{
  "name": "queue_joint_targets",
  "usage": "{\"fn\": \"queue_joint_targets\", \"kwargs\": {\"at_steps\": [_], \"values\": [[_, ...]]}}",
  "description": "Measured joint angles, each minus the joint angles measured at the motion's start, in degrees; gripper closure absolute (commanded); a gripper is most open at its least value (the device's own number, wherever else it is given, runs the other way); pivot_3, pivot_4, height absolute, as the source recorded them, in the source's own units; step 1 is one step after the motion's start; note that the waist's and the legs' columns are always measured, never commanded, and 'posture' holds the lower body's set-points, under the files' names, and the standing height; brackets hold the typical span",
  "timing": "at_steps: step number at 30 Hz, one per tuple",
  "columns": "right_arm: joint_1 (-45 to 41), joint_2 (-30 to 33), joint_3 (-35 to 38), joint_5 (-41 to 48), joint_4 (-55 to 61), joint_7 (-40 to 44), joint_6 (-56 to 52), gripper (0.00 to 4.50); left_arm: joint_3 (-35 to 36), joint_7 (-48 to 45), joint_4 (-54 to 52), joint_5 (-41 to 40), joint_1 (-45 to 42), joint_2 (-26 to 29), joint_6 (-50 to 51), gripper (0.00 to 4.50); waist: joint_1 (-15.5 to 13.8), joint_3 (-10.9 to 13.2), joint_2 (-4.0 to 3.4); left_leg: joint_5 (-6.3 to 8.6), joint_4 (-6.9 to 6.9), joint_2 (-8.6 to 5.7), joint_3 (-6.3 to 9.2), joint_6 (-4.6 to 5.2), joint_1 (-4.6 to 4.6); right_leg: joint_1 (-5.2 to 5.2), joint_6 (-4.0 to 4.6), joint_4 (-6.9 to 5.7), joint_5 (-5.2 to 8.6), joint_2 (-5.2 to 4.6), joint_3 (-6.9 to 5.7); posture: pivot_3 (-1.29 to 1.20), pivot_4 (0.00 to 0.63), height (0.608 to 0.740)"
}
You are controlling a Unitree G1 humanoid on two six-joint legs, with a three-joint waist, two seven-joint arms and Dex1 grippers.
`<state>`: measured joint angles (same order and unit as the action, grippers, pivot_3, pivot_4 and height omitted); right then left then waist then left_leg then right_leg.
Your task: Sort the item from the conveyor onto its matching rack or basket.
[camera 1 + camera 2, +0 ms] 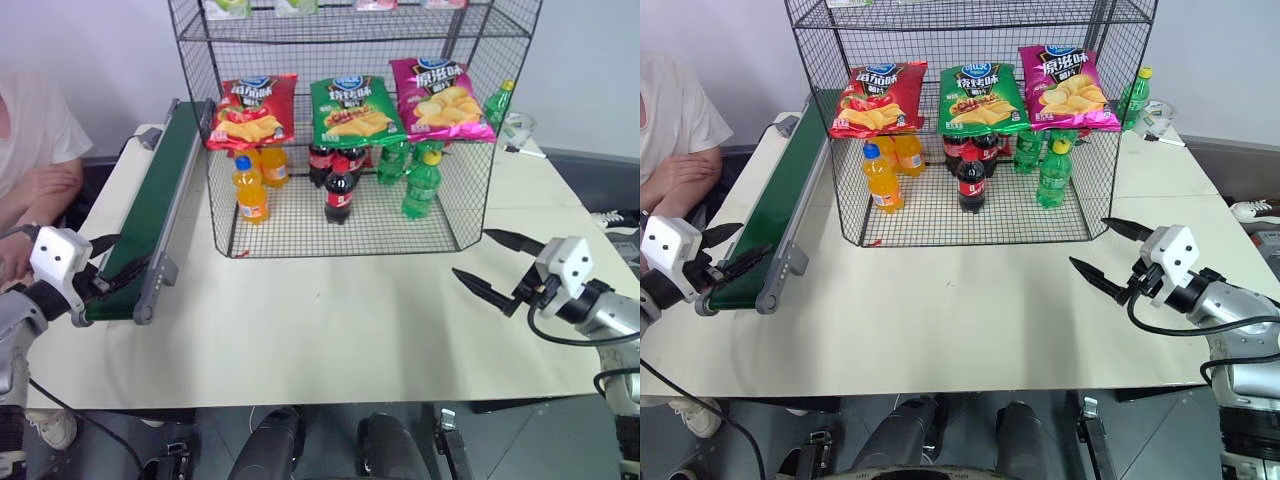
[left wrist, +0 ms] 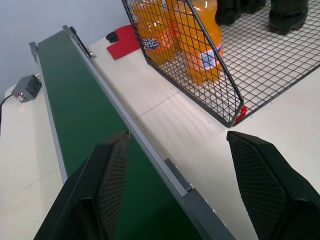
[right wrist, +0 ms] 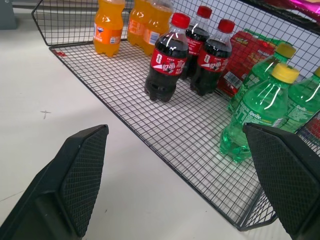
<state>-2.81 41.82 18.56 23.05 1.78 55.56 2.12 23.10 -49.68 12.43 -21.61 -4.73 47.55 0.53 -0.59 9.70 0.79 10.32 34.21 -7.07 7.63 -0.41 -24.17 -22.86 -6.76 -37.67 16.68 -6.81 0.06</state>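
Head view, red bag (image 1: 250, 110) racked, hands (image 1: 95, 268) apart

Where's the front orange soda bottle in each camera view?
Left eye: front orange soda bottle on the rack floor, left side, below the red bag.
Right eye: same spot, bottle.
Left wrist: bottle just behind the rack's near corner wires.
Right wrist: bottle at the floor's far corner, beyond the colas.
Shared landmark: the rack's wire floor.

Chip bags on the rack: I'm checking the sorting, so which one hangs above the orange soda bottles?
The red chip bag, leftmost of three, beside the green one.
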Motion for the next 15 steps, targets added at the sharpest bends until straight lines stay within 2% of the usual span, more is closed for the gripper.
{"fn": "queue_joint_targets", "kwargs": {"at_steps": [15], "values": [[-1.25, -0.01, -0.04, -0.49, -1.3, -0.09, 1.11, 0.0, -0.45, -0.06, 4.52, 1.14, -4.9, -1.48, -2.31, 1.26, -0.01, 0.01, 0.01, 0.0, -0.01, 0.0, 0.01, 0.0, -0.02, 0.01, -0.01, 0.06, -0.01, 0.01, -0.02, 0.0, 0.15, 0.74]]}}
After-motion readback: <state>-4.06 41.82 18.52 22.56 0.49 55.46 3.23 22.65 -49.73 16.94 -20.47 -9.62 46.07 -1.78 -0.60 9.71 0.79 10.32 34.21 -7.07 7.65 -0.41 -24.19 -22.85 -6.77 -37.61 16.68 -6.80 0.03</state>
